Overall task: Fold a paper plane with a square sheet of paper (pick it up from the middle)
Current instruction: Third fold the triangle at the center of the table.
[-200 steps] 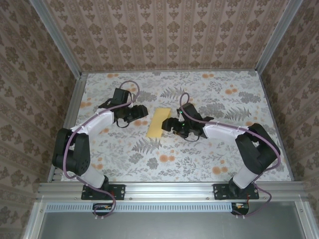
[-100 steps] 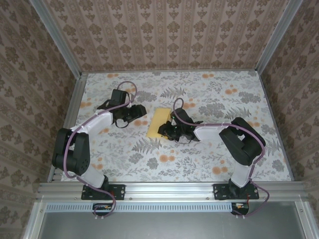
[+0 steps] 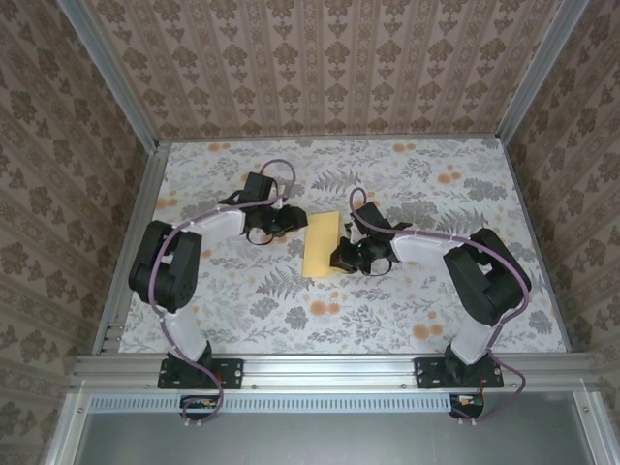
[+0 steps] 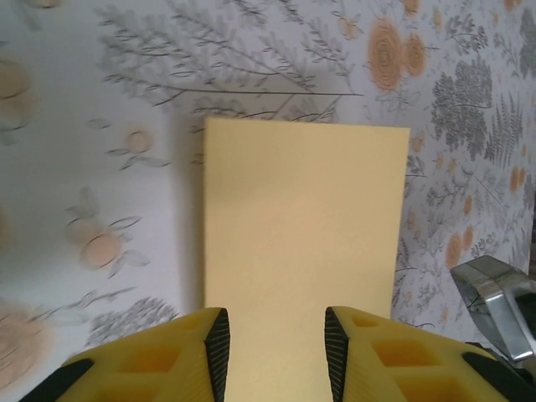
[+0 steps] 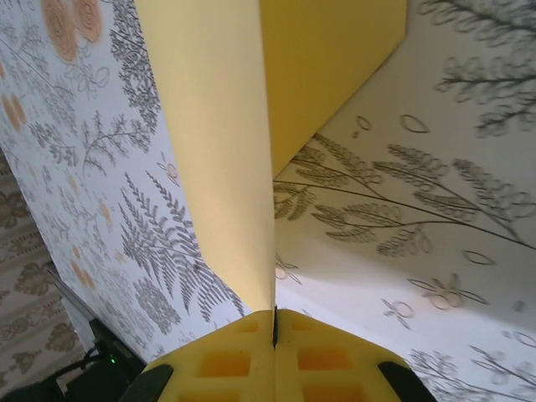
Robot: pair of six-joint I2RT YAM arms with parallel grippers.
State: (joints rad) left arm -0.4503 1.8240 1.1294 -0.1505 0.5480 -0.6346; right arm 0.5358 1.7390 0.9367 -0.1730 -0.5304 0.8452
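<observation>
1. Pinching hard, the right fingers are pressed flat together on the near edge of the paper, with no gap left between them.
2. From that grip the paper climbs off the tabletop as a pale raised flap. A darker yellow face turns away beside it along a sharp crease.
3. Over on the other side, the left fingers stand partly apart with a clear gap and nothing clamped between them.
4. Through that gap the paper lies flat, a tidy rectangle with its far edge straight against the floral print.
5. From above, the paper sits mid-tabletop, a tall yellow rectangle squeezed between the two arms.
6. The left fingers are at its upper left corner, and the right fingers are at its right edge, lower down.
7. Both arms reach inward from their bases at the near edge, elbows bowed out over the grey floral tabletop.
</observation>
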